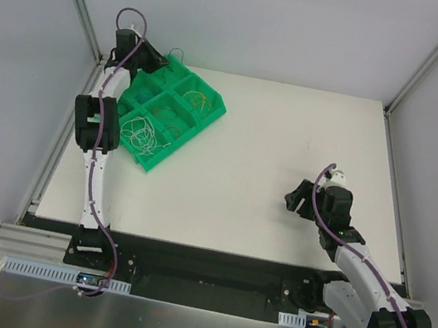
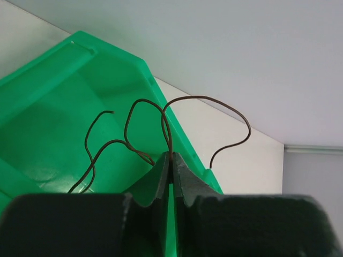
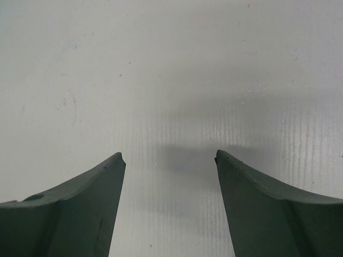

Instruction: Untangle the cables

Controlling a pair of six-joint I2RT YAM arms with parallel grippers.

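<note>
A: Left gripper, top view?
B: At table's far-left corner, over green tray's far end; cables lying in tray compartments. Right gripper near right edge.
A: Left wrist?
B: Pressed together on one dark cable, perhaps brown, above tray.
A: Right wrist?
B: Spread wide over table.

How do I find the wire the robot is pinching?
Find the green tray at the far left of the table. The left gripper hangs over its far end, shut on one thin dark wire. Unlike the pale tangle in the tray, it curls up in the air.
</note>
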